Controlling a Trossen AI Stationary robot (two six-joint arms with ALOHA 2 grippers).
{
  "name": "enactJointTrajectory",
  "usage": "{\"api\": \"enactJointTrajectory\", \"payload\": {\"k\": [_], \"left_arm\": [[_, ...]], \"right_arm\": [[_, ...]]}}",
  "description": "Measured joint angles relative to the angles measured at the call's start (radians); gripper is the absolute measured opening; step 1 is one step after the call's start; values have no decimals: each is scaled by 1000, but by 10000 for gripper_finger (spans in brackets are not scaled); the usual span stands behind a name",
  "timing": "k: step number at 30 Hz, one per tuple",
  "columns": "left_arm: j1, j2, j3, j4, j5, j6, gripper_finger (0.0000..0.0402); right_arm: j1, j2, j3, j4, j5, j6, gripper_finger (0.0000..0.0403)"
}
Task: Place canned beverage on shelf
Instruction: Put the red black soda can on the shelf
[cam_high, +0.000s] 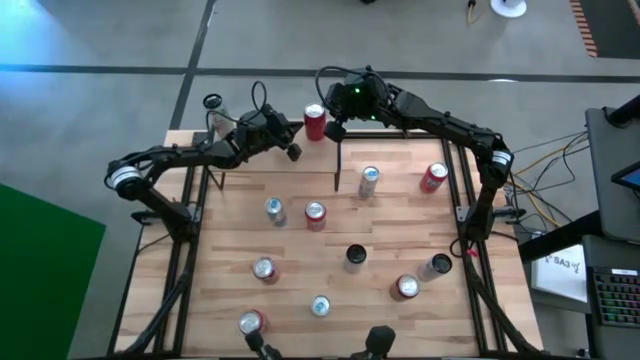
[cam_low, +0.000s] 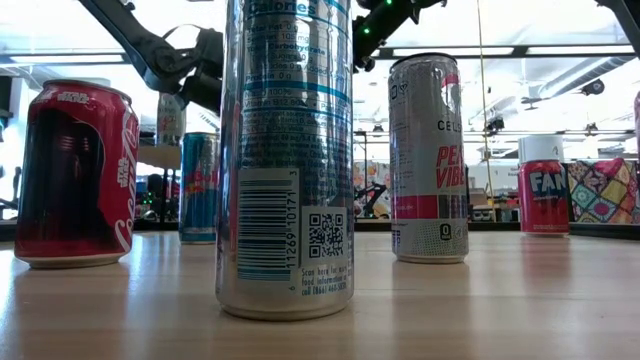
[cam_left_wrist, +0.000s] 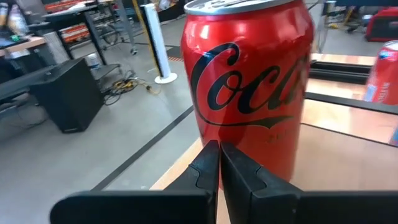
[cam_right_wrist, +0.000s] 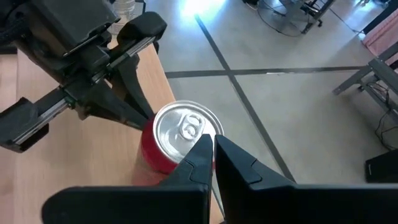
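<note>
Thin aluminium, smooth and slick, makes the red cola can (cam_high: 315, 121) stiff when full but easily dented, so I judge it best taken across its mid-wall with spread fingers; it stands upright on the shelf (cam_high: 380, 150) at the table's far edge. The left gripper (cam_left_wrist: 219, 163) sits just beside it, jaws pressed together and holding nothing. The right gripper (cam_right_wrist: 213, 151) hovers over its lid, equally pinched shut and empty.

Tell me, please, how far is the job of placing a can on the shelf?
One red can already stands on the shelf. Both grippers are shut and empty: the left gripper beside that can, the right gripper above it. Many cans, like the silver one, wait on the table.
</note>
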Motion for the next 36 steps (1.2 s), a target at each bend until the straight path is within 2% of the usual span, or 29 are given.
{"api": "enactJointTrajectory", "payload": {"k": [14, 36], "left_arm": [[-2, 6, 0, 44, 9, -23, 0], [-5, 88, 0, 159, 20, -108, 0]], "right_arm": [[0, 0, -3, 0, 0, 4, 9], [0, 0, -3, -5, 0, 4, 9]]}}
